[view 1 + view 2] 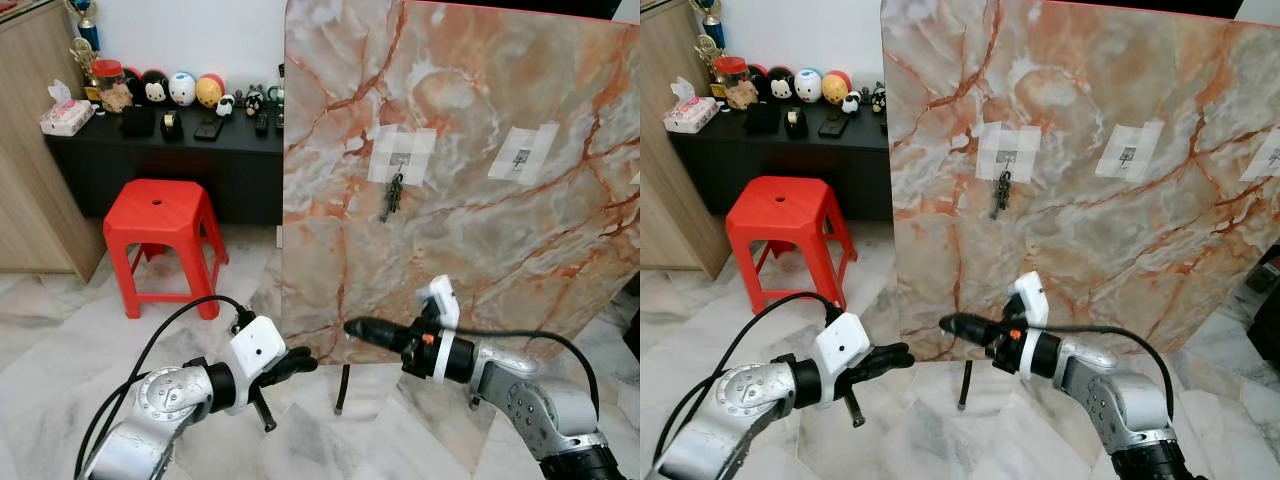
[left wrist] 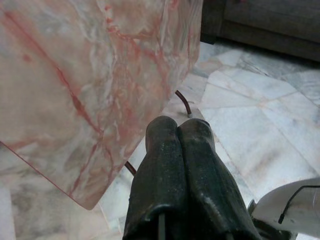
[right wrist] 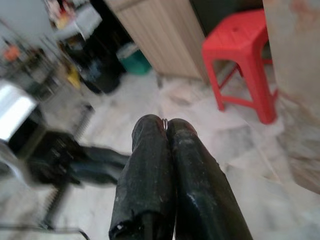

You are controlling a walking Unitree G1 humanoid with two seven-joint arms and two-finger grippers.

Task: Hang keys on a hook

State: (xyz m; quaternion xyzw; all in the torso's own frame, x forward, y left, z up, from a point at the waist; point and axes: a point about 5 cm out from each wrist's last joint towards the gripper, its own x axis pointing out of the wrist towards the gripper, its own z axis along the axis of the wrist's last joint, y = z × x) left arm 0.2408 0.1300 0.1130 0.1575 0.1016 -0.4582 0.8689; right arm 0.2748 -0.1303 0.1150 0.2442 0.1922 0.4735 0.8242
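Note:
A dark bunch of keys (image 1: 392, 196) hangs from a small hook (image 1: 402, 160) on a white patch of the marble-patterned board (image 1: 470, 120). A second hook (image 1: 521, 156) on another white patch stands bare to its right. My right gripper (image 1: 350, 327) is low before the board's bottom edge, pointing left, fingers pressed together with a small metal ring between their tips. My left gripper (image 1: 306, 362) is also low, left of the board's lower corner, shut and holding nothing. In the wrist views the left fingers (image 2: 175, 165) and right fingers (image 3: 165, 150) lie closed.
A red plastic stool (image 1: 160, 240) stands on the marble floor to the left. Behind it a black sideboard (image 1: 160, 160) carries small figurines and a tissue box. A wooden cabinet (image 1: 30, 180) is at far left. The board rests on thin metal legs (image 1: 342, 390).

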